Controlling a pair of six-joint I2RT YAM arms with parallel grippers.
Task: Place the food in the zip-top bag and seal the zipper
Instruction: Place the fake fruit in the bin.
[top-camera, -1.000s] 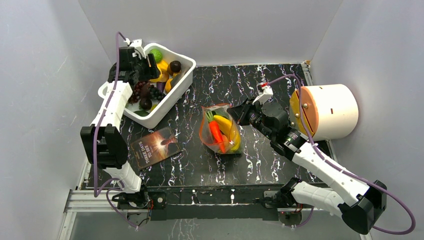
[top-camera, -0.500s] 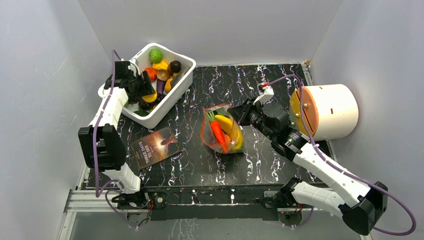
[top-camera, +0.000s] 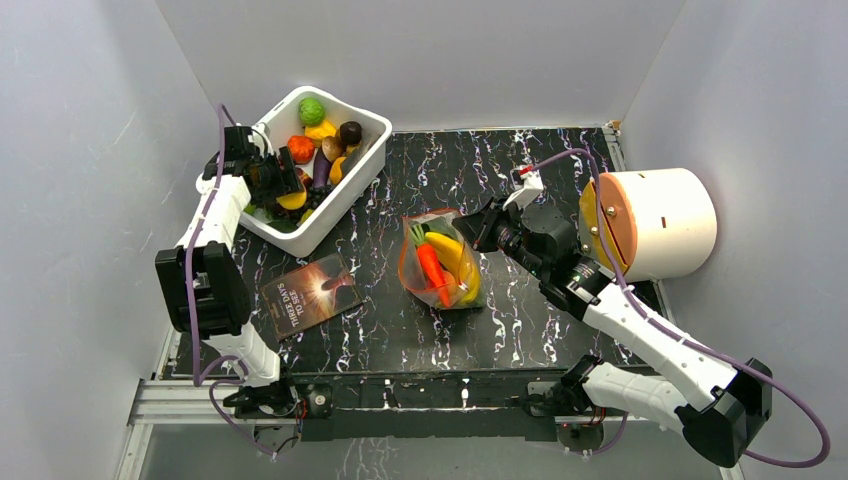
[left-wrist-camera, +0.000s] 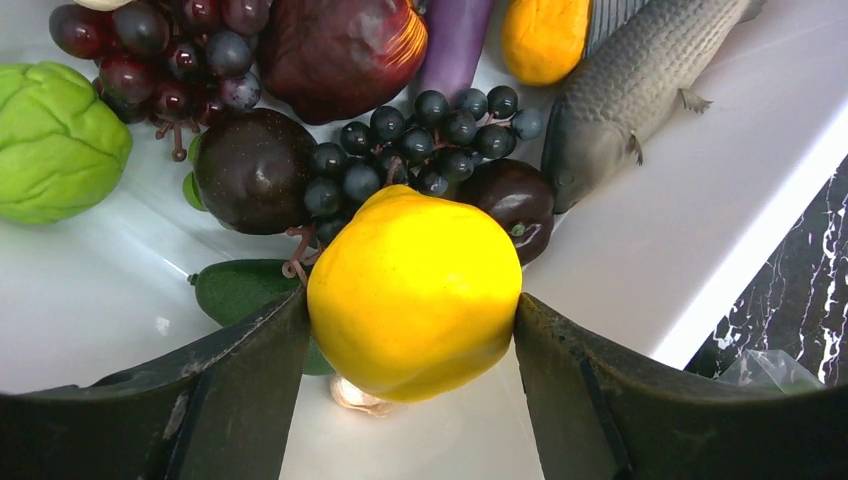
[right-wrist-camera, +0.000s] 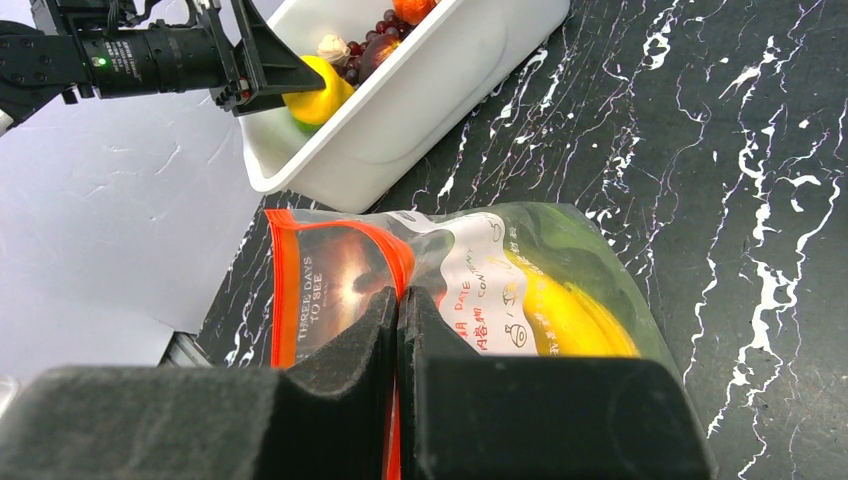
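Note:
The clear zip-top bag (top-camera: 440, 262) lies mid-table with an orange carrot (top-camera: 432, 268), a yellow banana (top-camera: 452, 252) and a green vegetable inside. My right gripper (top-camera: 482, 226) is shut on its red-orange zipper strip (right-wrist-camera: 400, 262), holding the mouth open and raised. My left gripper (left-wrist-camera: 412, 330) is inside the white tub (top-camera: 340, 205), opening around a round yellow fruit (left-wrist-camera: 415, 292) just above the tub floor. It shows in the top view too (top-camera: 293, 199). More toy food fills the tub: dark grapes (left-wrist-camera: 430, 135), a green cabbage (left-wrist-camera: 55, 140), a grey fish (left-wrist-camera: 640, 85).
A dark booklet (top-camera: 310, 295) lies left of the bag. A cream cylinder (top-camera: 655, 222) lies on its side at the table's right edge, beside my right arm. Grey walls close in on three sides.
My left gripper moved from the tub's far rim down into its near-left part and opened wider around the yellow fruit. The right gripper and bag barely moved.

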